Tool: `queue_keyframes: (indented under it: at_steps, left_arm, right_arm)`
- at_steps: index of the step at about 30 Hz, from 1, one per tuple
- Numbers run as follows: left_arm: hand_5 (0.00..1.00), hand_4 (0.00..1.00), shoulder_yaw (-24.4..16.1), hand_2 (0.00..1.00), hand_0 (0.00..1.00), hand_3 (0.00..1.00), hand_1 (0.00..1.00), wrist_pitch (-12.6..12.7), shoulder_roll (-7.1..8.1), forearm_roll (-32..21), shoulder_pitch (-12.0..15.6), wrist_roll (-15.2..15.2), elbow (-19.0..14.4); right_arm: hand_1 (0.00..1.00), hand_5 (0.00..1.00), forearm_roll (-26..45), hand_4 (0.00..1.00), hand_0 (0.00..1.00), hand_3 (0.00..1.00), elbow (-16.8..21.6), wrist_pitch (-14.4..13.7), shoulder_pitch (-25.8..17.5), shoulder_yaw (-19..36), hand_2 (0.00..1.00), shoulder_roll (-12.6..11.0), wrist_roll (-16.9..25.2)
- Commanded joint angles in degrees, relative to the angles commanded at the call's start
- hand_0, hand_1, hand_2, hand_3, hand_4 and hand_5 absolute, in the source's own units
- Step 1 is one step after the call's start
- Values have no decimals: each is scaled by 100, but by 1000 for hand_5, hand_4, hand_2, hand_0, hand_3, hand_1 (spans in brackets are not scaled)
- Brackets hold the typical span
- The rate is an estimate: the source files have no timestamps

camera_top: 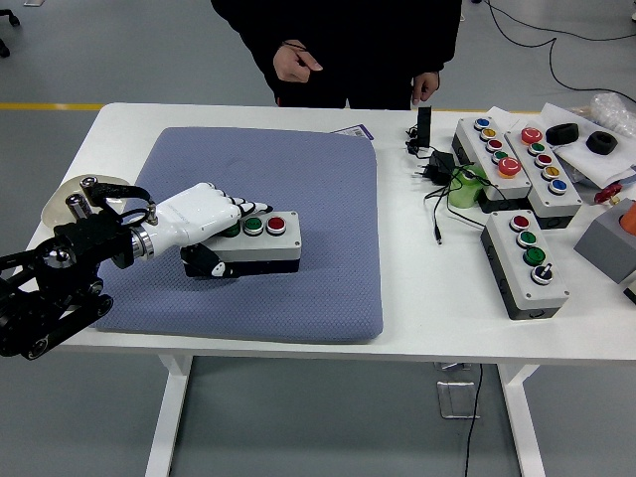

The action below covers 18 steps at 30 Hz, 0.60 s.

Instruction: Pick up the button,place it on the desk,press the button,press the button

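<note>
Head view is all I have, looking down over the white worktop [427, 308]. My left hand [204, 221] comes in from the left and is wrapped around the left end of the button box [260, 238] — white fingers [241, 206] draped over its top, the thumb tucked under its near side, so the hand is grasping the box. The box lies flat, or very nearly flat, on the blue pad [298, 238], left of the pad's middle, with a green button [253, 226] and a red button [276, 224] showing beyond my fingertips; a 3rd button nearer the hand is mostly covered. My right hand is not in the picture.

I judge the step in hand to be setting the box down. To do it well I would check that the base sits flat on the pad before letting go, then open the fingers upward and draw the thumb out toward me rather than sideways, so the light box does not get dragged or tipped. For the presses I would come straight down on 1 button cap with 1 fingertip — a slanted push could skid the box on the soft pad.

At the far edge a person [338, 50] stands in dark clothes, hands clear of my box. 3 more button boxes [527, 260] and some cables [437, 194] lie to the right, well apart.
</note>
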Motion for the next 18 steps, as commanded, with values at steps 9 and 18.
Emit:
queue_keyframes:
  at_steps: [9, 18]
  left_arm:
    - [256, 988, -123, 718, 444, 998, 596, -228, 3, 6, 46, 102, 33]
    - [447, 998, -236, 943, 669, 998, 789, -940, 100, -225, 147, 226, -174]
  right_arm:
    - [750, 168, -2, 224, 780, 604, 6, 4, -8, 0, 759, -9, 1]
    - [750, 167, 42, 224, 780, 604, 5, 3, -25, -36, 759, -9, 9]
